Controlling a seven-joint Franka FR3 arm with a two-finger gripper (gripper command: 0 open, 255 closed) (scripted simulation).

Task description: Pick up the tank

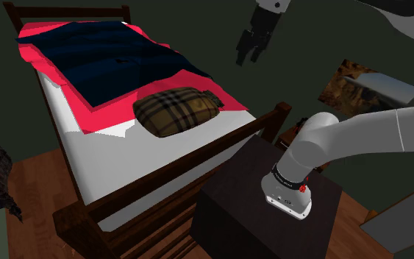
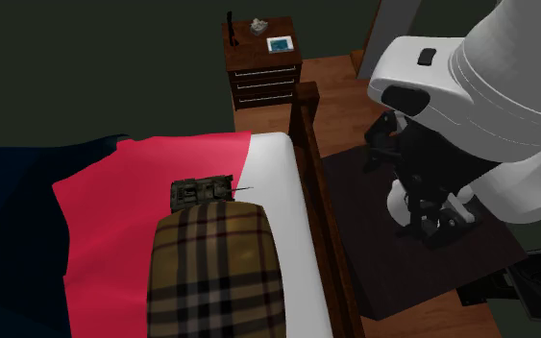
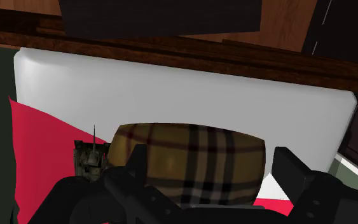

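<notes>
Small olive-green toy tank (image 2: 201, 190) sits upright on its tracks on the red bedsheet (image 2: 114, 221) of the dark wooden-framed bed (image 2: 307, 106); in the second exterior view it lies just past the far end of the tan-and-black plaid pillow (image 2: 210, 274); its thin barrel points to that view's right, toward the bare strip of white mattress (image 2: 274, 173)

All-black two-finger gripper (image 1: 251, 45) hangs in the air over the far right part of the bed in the shoulder view, well above the pillow; jaws apart, touching nothing

Wrist view: pillow seen between the two fingers (image 3: 136, 160) but not held; tank just outside one finger, close beside the pillow

Navy blanket (image 1: 117, 55) covers the far part of the bed; dark wooden nightstand (image 2: 263, 67) with drawers stands past the bed's corner; dark box stand (image 1: 234, 199) beside the bed rail
</notes>
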